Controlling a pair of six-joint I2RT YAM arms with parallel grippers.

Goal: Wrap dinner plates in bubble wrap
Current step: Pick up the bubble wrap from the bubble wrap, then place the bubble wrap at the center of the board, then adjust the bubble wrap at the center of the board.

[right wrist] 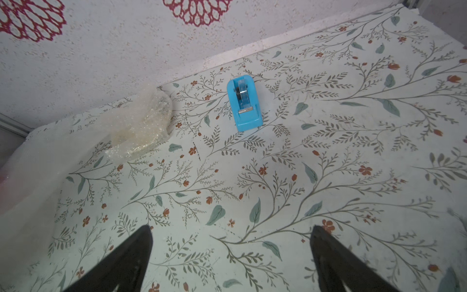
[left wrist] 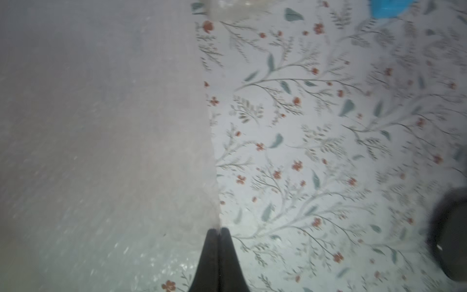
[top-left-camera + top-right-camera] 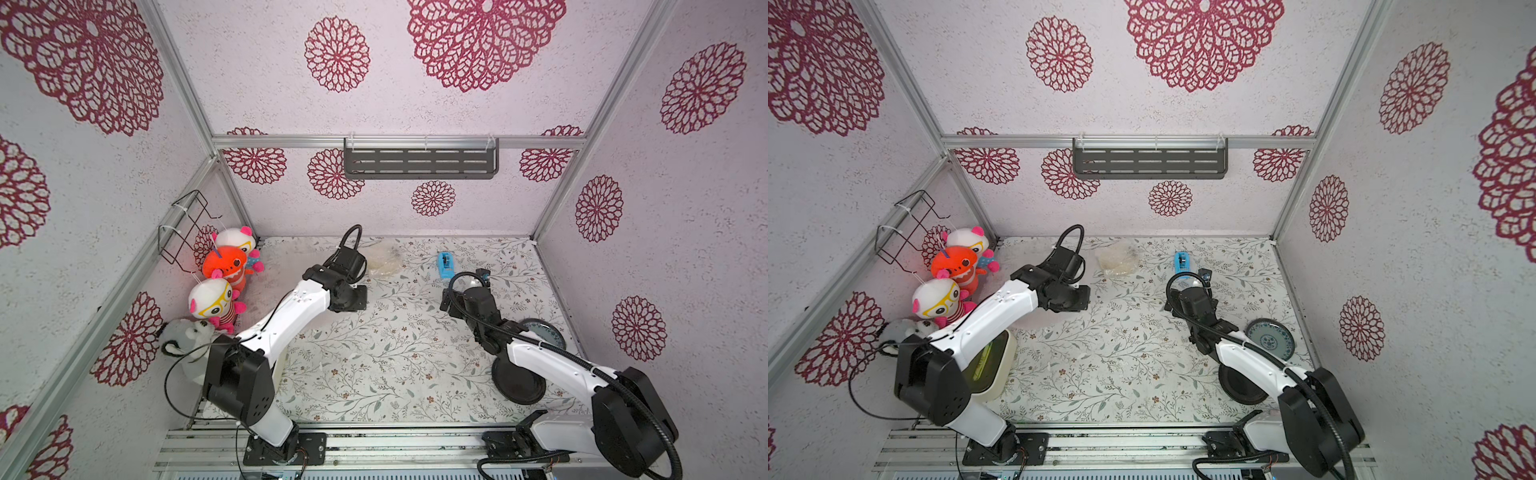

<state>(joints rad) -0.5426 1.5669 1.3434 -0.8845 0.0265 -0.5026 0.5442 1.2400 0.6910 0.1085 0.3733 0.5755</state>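
Observation:
My left gripper (image 2: 218,230) is shut on the edge of a clear bubble wrap sheet (image 2: 101,126), which fills half of the left wrist view. The same sheet shows faintly at the table's back left (image 1: 30,182). A crumpled bubble wrap bundle (image 3: 382,257) lies near the back wall, and what it holds is hidden. At the right side rest a glossy black plate (image 3: 517,380) and a pale blue patterned plate (image 3: 1268,338), both partly under the right arm. My right gripper (image 1: 231,228) hangs open over bare table, with nothing between its fingers.
A blue tape dispenser (image 3: 445,265) stands at the back, just beyond the right gripper. Plush toys (image 3: 224,282) crowd the left wall. A cream container with a green inside (image 3: 992,365) sits under the left arm. A dark shelf (image 3: 419,160) hangs on the back wall.

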